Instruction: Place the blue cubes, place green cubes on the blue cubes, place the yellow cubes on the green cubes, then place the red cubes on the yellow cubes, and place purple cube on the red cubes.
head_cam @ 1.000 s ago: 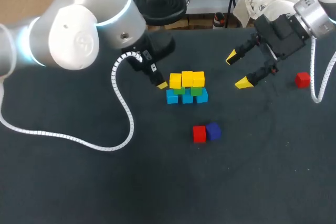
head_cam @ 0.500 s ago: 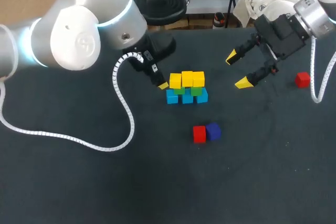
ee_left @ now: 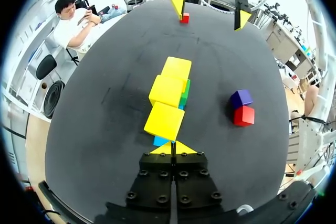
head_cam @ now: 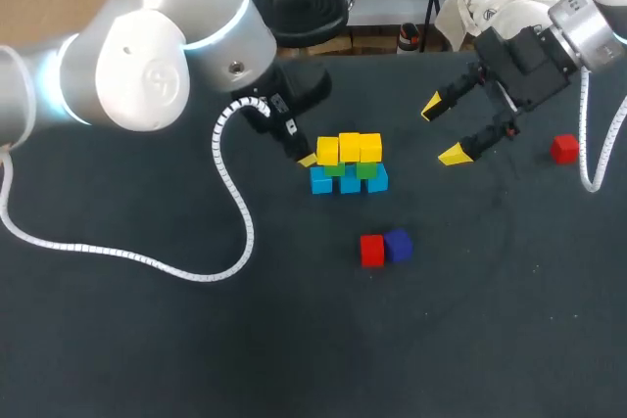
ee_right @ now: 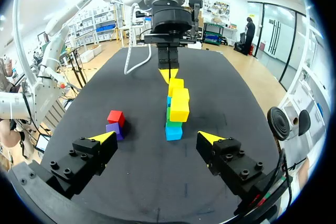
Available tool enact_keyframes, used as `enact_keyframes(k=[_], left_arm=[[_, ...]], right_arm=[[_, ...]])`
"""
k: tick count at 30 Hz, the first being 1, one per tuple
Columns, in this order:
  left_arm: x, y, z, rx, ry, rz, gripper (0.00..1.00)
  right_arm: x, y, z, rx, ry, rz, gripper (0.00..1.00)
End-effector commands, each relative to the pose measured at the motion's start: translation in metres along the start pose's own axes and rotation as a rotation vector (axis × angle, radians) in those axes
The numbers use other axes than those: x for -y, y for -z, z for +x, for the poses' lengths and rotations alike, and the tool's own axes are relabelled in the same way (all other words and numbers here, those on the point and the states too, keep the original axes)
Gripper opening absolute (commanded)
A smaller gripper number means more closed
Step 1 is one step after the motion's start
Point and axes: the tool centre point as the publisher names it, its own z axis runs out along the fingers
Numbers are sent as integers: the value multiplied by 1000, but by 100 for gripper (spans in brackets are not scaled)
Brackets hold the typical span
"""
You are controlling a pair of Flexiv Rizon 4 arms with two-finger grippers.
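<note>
Smooth matt yellow cubes (head_cam: pixel 349 148) on a dark, finely rough table (head_cam: pixel 147 340); left arm (head_cam: pixel 147 66) glossy white plastic

Robotics lab for sure: black table (head_cam: pixel 147 340) with a stack of coloured cubes (head_cam: pixel 349 165), and 2 robot arms, left arm (head_cam: pixel 147 56) just beside the stack, right arm (head_cam: pixel 598 17) further off.
</note>
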Motion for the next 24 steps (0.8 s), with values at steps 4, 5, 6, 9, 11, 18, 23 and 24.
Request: enact_keyframes(k=[4,5,6,9,11,18,23,24], left_arm=[[2,1,0,5,-3,3,0],[2,1,0,6,-3,4,0],[2,1,0,7,-3,5,0],[2,1,-1,9,-4,6,0],[2,1,-1,8,-4,6,0],[-4,5,7,8,13,2,2],[-6,11,20,25,39,29,44],[-6,13,21,25,38,32,88]], right_arm=[[0,0,0,1,1,0,100],[0,0,0,1,1,0,100],[0,0,0,1,1,0,100],[0,0,0,1,1,0,100],[0,0,0,1,1,0,100],[0,0,0,1,1,0,100],[0,0,0,1,1,0,100],[0,0,0,1,1,0,100]])
